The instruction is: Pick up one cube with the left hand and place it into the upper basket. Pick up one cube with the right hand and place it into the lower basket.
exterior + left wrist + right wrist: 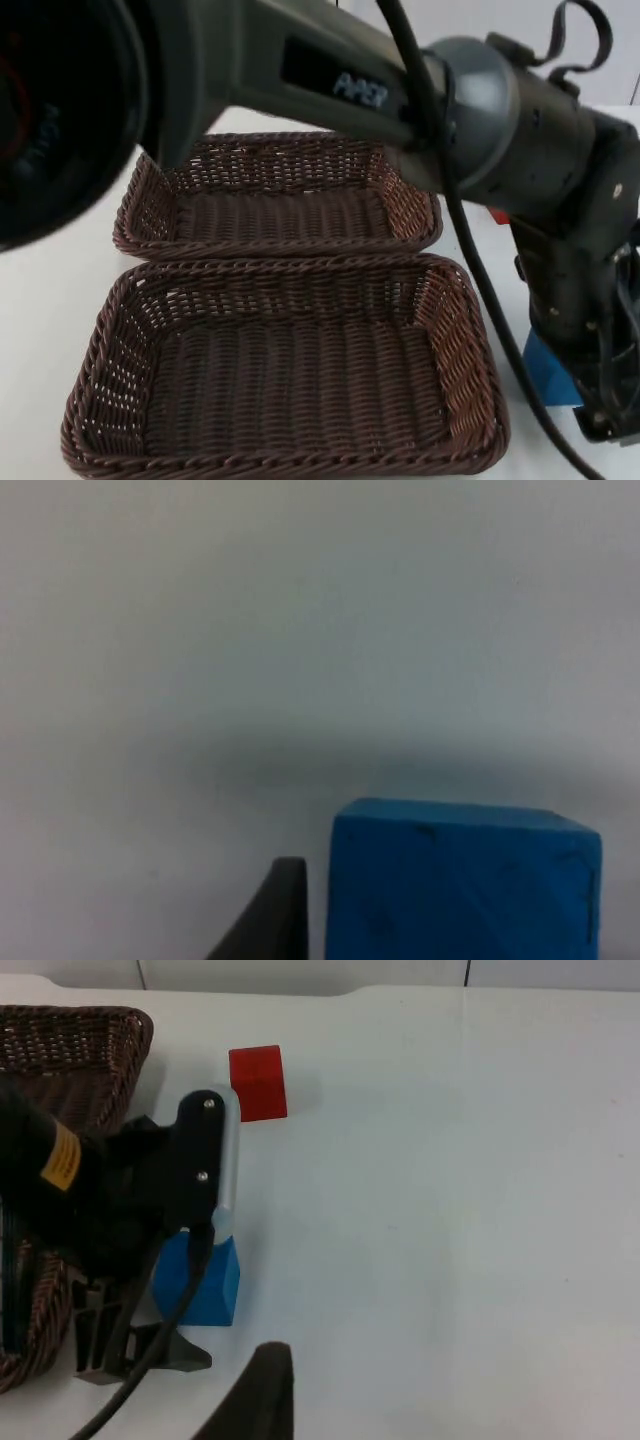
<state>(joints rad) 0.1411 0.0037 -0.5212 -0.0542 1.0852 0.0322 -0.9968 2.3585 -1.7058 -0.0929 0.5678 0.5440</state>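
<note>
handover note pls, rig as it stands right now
Left gripper: reached across to the right of the baskets, down at the blue cube, which sits on the table. One fingertip stands beside the cube; grip state unclear.
Right gripper: waiting above the table, holding nothing seen.
Red cube: on the table past the blue one, untouched.
Upper basket and lower basket: both empty.
Done: nothing placed.
Left: blue cube into a basket by the left arm, then right arm picks and places its cube.

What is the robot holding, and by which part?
Cannot be told: the left gripper is down at the blue cube; the right gripper hangs over the table.
</note>
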